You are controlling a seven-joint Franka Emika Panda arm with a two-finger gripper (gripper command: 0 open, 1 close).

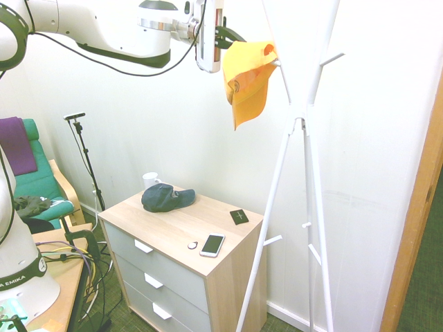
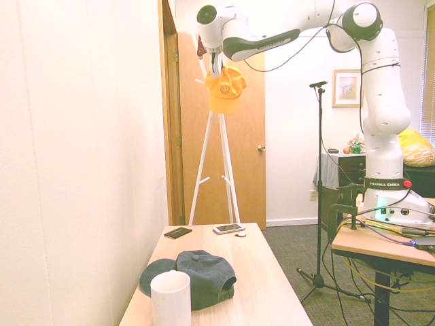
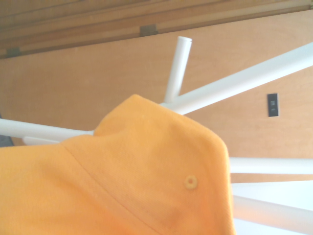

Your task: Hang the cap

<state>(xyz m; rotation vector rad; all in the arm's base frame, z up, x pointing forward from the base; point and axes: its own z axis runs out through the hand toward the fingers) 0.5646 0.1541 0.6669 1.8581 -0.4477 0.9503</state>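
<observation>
The yellow-orange cap (image 1: 248, 79) hangs high beside the white coat stand (image 1: 304, 117), its crown against a short peg (image 1: 277, 62) and its brim pointing down. My gripper (image 1: 232, 40) is shut on the cap's top edge, just left of the stand. From the other side the cap (image 2: 225, 92) shows a smiley emblem and dangles right below the gripper (image 2: 216, 68). Up close, orange fabric (image 3: 137, 181) fills the wrist view, with the stand's white prongs (image 3: 234, 83) crossing behind it. I cannot tell whether the cap rests on the peg.
Below stands a wooden dresser (image 1: 208, 277) carrying a dark blue-grey cap (image 1: 166, 197), a white mug (image 1: 150, 180), a phone (image 1: 212, 245) and a black wallet (image 1: 239, 216). A green armchair (image 1: 41, 180) is at the left. A wooden door (image 2: 245, 136) stands behind the stand.
</observation>
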